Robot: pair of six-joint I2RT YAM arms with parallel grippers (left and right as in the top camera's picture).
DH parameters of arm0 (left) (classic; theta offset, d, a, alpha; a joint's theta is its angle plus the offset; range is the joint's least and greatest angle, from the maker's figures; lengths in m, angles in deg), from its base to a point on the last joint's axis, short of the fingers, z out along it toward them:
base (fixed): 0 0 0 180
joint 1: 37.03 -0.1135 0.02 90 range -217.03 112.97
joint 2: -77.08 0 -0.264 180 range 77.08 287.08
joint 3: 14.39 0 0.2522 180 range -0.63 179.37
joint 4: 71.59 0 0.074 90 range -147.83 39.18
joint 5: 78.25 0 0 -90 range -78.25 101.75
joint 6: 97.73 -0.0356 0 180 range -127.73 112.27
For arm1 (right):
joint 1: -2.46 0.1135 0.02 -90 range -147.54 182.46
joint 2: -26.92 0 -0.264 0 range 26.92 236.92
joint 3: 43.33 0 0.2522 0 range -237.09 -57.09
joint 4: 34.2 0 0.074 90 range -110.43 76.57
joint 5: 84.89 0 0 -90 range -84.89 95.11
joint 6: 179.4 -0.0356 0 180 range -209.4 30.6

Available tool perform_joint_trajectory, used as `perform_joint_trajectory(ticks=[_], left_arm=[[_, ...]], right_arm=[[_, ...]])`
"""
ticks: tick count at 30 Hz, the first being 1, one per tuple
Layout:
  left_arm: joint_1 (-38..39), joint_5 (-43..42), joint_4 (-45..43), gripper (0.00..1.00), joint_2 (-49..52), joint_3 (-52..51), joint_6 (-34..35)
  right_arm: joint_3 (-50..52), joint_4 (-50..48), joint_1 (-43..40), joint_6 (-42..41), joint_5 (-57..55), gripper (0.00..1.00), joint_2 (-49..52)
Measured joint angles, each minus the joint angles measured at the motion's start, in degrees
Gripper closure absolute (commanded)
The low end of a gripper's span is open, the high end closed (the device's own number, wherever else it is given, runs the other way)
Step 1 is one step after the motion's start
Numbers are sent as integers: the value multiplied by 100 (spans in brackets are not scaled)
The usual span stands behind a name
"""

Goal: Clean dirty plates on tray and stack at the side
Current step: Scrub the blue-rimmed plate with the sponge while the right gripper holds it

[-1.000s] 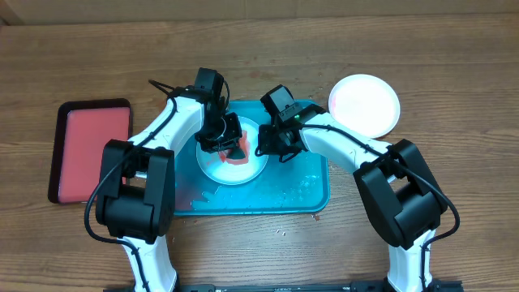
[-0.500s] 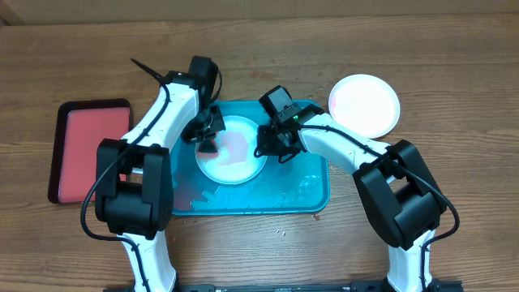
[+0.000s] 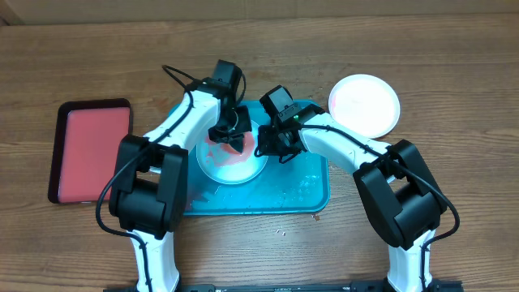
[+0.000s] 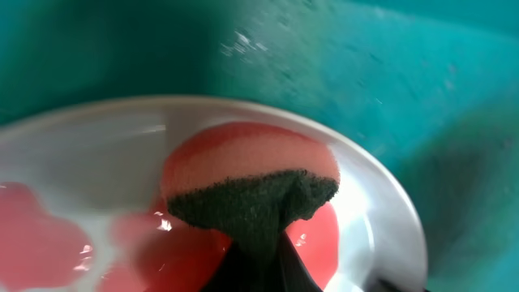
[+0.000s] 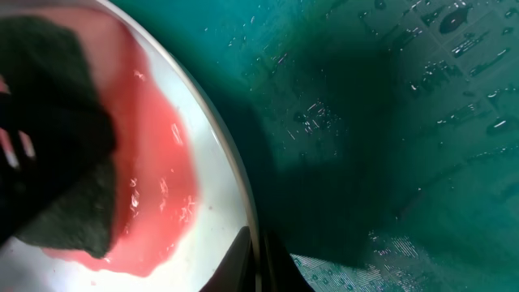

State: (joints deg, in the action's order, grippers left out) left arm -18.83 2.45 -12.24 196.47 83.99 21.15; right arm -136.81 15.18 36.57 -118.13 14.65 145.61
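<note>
A pale mint plate [image 3: 231,162] lies in the turquoise tray [image 3: 304,191], with red smears on it [image 5: 158,195]. My left gripper [image 3: 229,135] is shut on a sponge [image 4: 251,191], pink with a dark green scrub side, and presses it on the plate's far part. My right gripper [image 3: 268,146] is shut on the plate's right rim [image 5: 247,219]. In the left wrist view the sponge sits on the plate [image 4: 89,154], with red liquid around it. A white plate [image 3: 364,104] with a pinkish tint sits on the table right of the tray. The yellow-green plate is out of view.
A smaller dark-rimmed red tray [image 3: 89,150] lies on the wooden table at the left. Water drops and a wet film cover the turquoise tray's floor [image 5: 381,122]. A few crumbs [image 3: 282,233] lie on the table in front of the tray.
My left gripper swept the sponge to the plate's left edge, then back right onto its far part. Red smears spread on the plate. The right gripper has not moved.
</note>
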Motion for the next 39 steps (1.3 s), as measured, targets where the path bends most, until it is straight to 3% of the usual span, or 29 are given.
perform_joint_trajectory(ticks=[6, 12, 21, 30, 39], left_arm=[[210, -127, 258, 96, 4, 2, -55], [201, -319, 1058, 96, 4, 9, -254], [-179, -157, 1611, 96, 42, 9, -509], [-994, 831, 1606, 96, 42, 9, -509], [-1121, 444, 669, 96, 17, 0, -728]], right_arm=[[0, 39, -7, 2, -2, 96, 0], [0, 46, -4, 33, 9, 96, 0], [0, 31, 13, 44, 48, 96, 0], [0, 11, 22, 42, 52, 96, 0], [-4, -15, 35, 20, -63, 96, 0]])
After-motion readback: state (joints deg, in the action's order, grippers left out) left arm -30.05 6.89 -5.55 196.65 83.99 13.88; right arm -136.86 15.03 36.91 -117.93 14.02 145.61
